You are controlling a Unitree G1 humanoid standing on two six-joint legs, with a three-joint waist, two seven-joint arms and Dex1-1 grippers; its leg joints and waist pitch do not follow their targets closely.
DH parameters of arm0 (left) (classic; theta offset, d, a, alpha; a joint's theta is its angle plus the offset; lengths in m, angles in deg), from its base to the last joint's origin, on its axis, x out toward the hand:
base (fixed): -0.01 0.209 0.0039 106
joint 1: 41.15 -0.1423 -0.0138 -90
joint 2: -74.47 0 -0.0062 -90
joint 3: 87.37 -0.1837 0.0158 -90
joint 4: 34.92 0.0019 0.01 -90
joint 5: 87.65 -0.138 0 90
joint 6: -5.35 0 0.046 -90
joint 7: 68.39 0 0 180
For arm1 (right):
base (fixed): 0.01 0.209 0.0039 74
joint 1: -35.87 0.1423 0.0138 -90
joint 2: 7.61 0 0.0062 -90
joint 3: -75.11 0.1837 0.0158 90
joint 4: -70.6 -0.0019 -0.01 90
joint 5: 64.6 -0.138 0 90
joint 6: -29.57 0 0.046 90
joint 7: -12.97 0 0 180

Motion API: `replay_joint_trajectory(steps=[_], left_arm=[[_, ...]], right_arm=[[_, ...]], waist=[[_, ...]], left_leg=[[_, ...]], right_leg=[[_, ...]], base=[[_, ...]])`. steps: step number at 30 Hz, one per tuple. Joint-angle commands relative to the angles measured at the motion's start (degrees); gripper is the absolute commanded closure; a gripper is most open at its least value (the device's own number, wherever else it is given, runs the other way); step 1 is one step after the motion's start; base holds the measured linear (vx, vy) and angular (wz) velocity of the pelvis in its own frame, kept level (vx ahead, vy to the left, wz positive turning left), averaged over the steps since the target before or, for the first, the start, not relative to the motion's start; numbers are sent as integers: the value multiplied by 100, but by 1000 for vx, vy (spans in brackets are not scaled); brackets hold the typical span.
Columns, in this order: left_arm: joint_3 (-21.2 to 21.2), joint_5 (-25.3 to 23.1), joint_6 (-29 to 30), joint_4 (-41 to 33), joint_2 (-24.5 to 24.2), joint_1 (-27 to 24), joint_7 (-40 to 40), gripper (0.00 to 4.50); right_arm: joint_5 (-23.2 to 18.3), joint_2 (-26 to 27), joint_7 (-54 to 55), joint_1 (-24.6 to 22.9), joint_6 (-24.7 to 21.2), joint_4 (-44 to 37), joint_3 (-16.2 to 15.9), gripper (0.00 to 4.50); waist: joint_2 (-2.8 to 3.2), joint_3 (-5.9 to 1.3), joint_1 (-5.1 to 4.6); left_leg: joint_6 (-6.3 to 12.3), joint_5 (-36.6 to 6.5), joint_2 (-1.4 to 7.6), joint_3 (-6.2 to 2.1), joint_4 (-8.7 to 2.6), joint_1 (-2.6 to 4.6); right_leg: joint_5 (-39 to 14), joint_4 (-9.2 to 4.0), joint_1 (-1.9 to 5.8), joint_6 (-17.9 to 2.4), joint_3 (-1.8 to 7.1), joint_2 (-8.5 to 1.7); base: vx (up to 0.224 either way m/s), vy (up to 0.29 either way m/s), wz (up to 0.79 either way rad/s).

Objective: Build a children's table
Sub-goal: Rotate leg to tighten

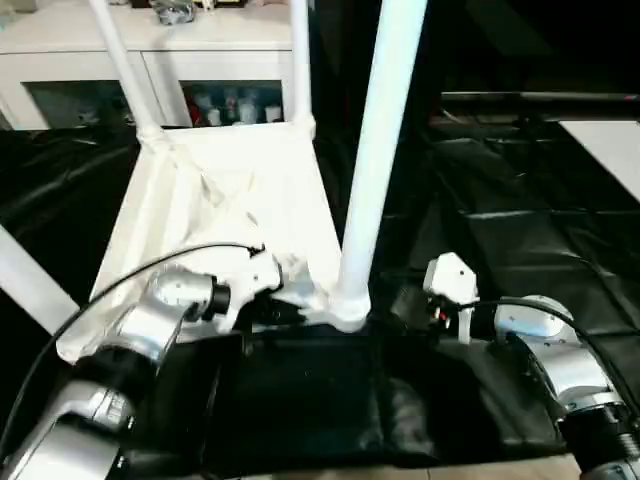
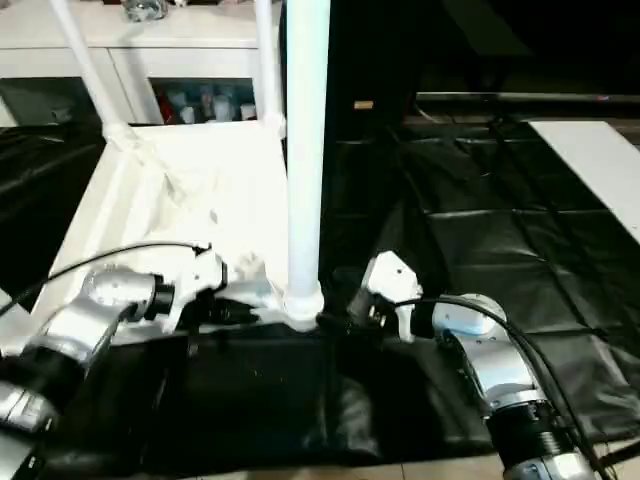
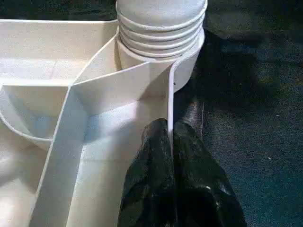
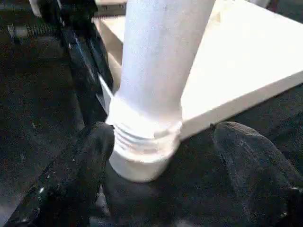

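children's table (image 1: 240, 190) lies upside down on the black sheet (image 1: 520, 240). left gripper (image 3: 169, 142) pinches its near rim; right gripper (image 4: 161, 156) gapes around the near leg's (image 1: 385, 130) threaded base. four legs stand socketed.

Smooth white plastic children's table (image 1: 240, 190) lies on a glossy, wrinkled black sheet (image 1: 520, 230); fingers (image 3: 189, 179) matt black.

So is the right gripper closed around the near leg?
No, the right gripper stands open, its fingers either side of the leg, apart from it.
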Motion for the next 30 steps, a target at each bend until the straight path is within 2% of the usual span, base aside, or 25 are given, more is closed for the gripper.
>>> replay_joint_trajectory(steps=[1, 4, 8, 12, 15, 16, 19, 24, 25, 26, 30], left_arm=[[-291, -81, 174, 90, 150, -316, -17, 450], [-272, -89, 276, -20, 235, -336, -96, 450], [-246, -155, 263, -35, 325, -258, -229, 450], [-221, -224, 260, 15, 352, -163, -277, 450], [-201, -241, 278, 30, 359, -132, -293, 450], [-195, -249, 285, 30, 364, -128, -294, 450], [-166, -281, 271, 57, 358, -117, -293, 450], [-147, -305, 235, 105, 314, -110, -295, 450], [-146, -305, 235, 106, 313, -110, -295, 450], [-144, -307, 239, 109, 304, -109, -292, 450], [-137, -312, 247, 110, 299, -110, -280, 450]], right_arm=[[-145, 21, -95, 43, -147, -161, 11, 33], [-138, 61, -113, 76, -195, -138, -86, 13], [190, 203, 143, 241, 73, 144, -201, 5], [319, 324, 288, 421, 129, 404, -279, 5], [374, 362, 302, 495, 133, 532, -328, 5], [398, 367, 318, 514, 158, 574, -340, 38], [404, 411, 319, 573, 131, 696, -343, 43], [423, 379, 254, 608, 192, 813, -356, 102], [423, 379, 253, 608, 192, 814, -356, 102], [423, 375, 241, 618, 199, 841, -344, 123], [424, 381, 233, 647, 219, 907, -326, 158]], waist=[[-95, -292, 39], [-80, -282, 68], [-77, -277, 71], [-71, -286, 85], [-67, -298, 101], [-71, -297, 103], [-83, -287, 100], [-94, -277, 102], [-99, -279, 101], [-94, -279, 102], [-94, -279, 98]], left_leg=[[362, -1225, 177, -81, -395, 29], [299, -1301, 181, -80, -406, 49], [188, -1396, 170, -87, -424, 53], [176, -1373, 167, -88, -424, 60], [199, -1291, 169, -85, -416, 56], [204, -1252, 165, -85, -416, 46], [225, -1322, 158, -83, -417, 39], [191, -1420, 167, -91, -432, 50], [192, -1413, 166, -90, -429, 46], [193, -1404, 169, -93, -433, 47], [211, -1393, 168, -90, -430, 42]], right_leg=[[-1095, -424, 274, -1325, 212, -330], [-1382, -454, 246, -1215, 218, -329], [-1570, -476, 225, -1127, 219, -328], [-1507, -469, 221, -1111, 227, -328], [-1260, -440, 229, -1170, 224, -320], [-1188, -434, 238, -1187, 223, -325], [-1323, -451, 240, -1166, 223, -333], [-1643, -477, 225, -1050, 226, -338], [-1649, -477, 225, -1035, 229, -341], [-1640, -475, 226, -1037, 228, -342], [-1581, -473, 226, -1068, 227, -339]], base=[[0, 0, 0], [0, 0, 0], [0, 0, 0], [0, 0, 0], [0, 0, 0], [0, 0, 0], [0, 0, 0], [0, 0, 0], [0, 0, 0], [0, 0, 0], [0, 0, 0]])
